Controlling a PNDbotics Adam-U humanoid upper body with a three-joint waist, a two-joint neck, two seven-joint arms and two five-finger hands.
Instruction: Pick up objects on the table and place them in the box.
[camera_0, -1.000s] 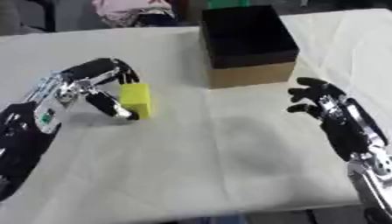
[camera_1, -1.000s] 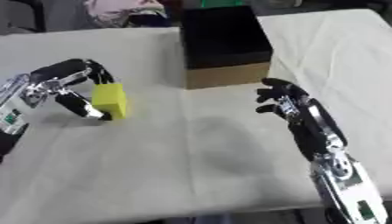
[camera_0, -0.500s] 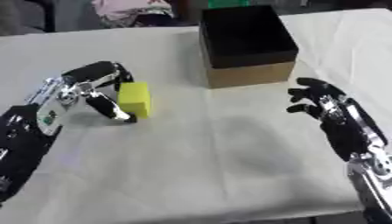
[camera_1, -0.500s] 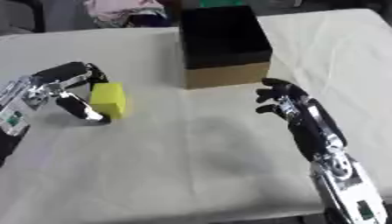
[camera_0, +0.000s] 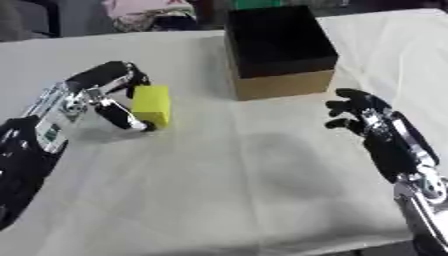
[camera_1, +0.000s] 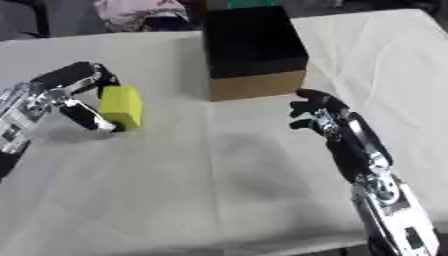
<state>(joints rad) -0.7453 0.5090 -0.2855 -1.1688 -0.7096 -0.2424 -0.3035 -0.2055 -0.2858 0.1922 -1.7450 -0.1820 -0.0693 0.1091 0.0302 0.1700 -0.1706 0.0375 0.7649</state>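
Observation:
A yellow block (camera_0: 152, 104) is held just above the white table at the left. My left hand (camera_0: 98, 94) is curled round it, fingers over its top and thumb at its lower edge, so it is pinched between them. The box (camera_0: 278, 50), brown cardboard with a black inside, stands open at the back centre, to the right of the block. My right hand (camera_0: 368, 120) hovers over the table just right of and below the box, its fingers relaxed and holding nothing.
The white cloth-covered table (camera_0: 227, 175) spreads across the view, with bare cloth in the middle and front. A pink and white bundle (camera_0: 144, 11) lies at the far edge behind the table.
The left hand has risen slightly. The right hand has stayed where it was.

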